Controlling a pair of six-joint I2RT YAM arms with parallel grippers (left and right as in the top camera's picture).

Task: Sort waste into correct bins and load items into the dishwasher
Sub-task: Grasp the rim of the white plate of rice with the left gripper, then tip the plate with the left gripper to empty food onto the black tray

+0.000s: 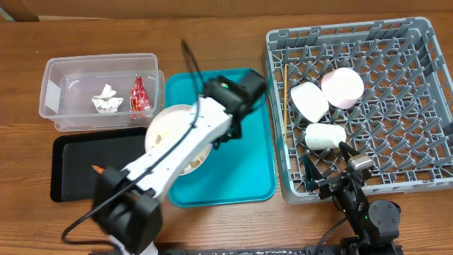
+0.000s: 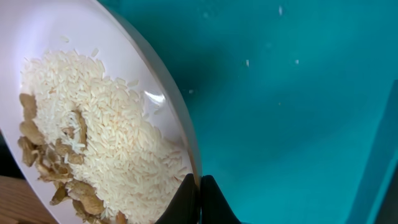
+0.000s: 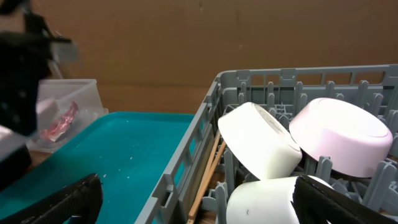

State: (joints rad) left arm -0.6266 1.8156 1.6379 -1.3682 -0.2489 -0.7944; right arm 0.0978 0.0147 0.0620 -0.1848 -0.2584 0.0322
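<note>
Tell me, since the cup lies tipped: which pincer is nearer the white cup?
Right. The right pincer hangs open right beside the white cup in the rack; the left pincer grips the plate over the teal tray.

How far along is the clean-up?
Done: white wrapper, red wrapper in the tub; sausage on the black tray; white bowl, pink bowl, cup, chopsticks in the rack. In hand: left tool grips the plate of rice and shells. Left: dump them, rack the plate.

You see even, bright light from above; the left arm (image 1: pixel 185 138) shows blur (glare spots the plate (image 2: pixel 115 38)).
</note>
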